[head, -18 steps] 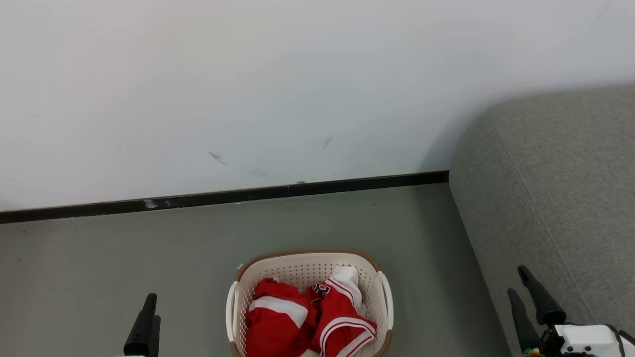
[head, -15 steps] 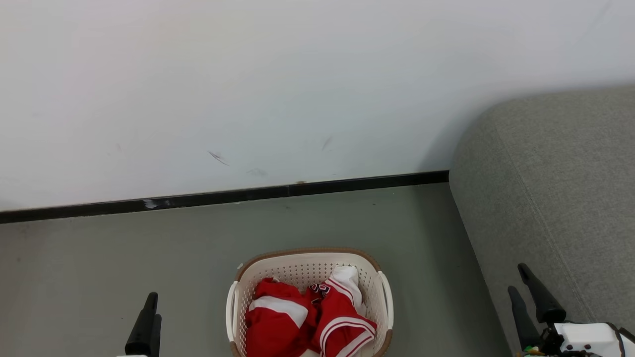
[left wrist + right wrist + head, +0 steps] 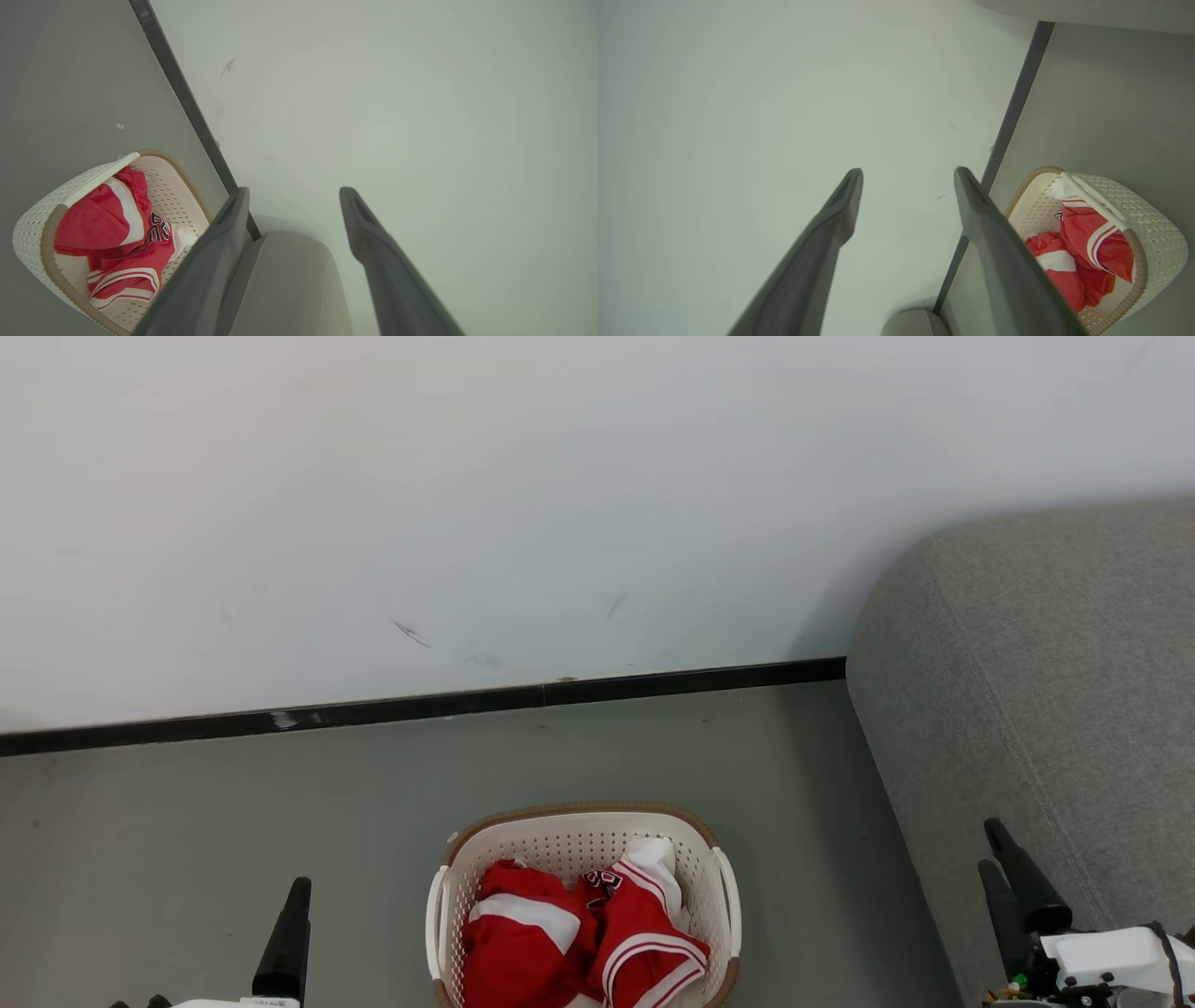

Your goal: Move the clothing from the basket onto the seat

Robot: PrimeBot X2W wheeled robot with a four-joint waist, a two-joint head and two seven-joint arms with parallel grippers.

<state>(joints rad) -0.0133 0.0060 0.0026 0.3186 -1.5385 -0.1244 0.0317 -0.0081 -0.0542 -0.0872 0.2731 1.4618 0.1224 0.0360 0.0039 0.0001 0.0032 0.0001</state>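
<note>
The basket (image 3: 585, 819) stands on the floor at the bottom centre of the head view, with the red-and-white clothing (image 3: 579, 938) crumpled inside it. The grey seat (image 3: 1055, 691) rises at the right, beside the basket. My left gripper (image 3: 301, 889) is at the lower left, clear of the basket; in the left wrist view it (image 3: 295, 191) is open and empty, with the basket (image 3: 32, 228), clothing (image 3: 93, 224) and seat (image 3: 285, 289) beyond. My right gripper (image 3: 990, 847) hangs in front of the seat; in the right wrist view it (image 3: 908, 171) is open and empty, beside the basket (image 3: 1148, 219) and clothing (image 3: 1087, 233).
A white wall (image 3: 560, 504) with a black baseboard (image 3: 420, 707) runs behind the basket. Grey floor (image 3: 233, 803) stretches to the left of the basket and between it and the seat.
Both grippers have shifted slightly right and up in the head view. The basket, clothing and seat have not moved.
</note>
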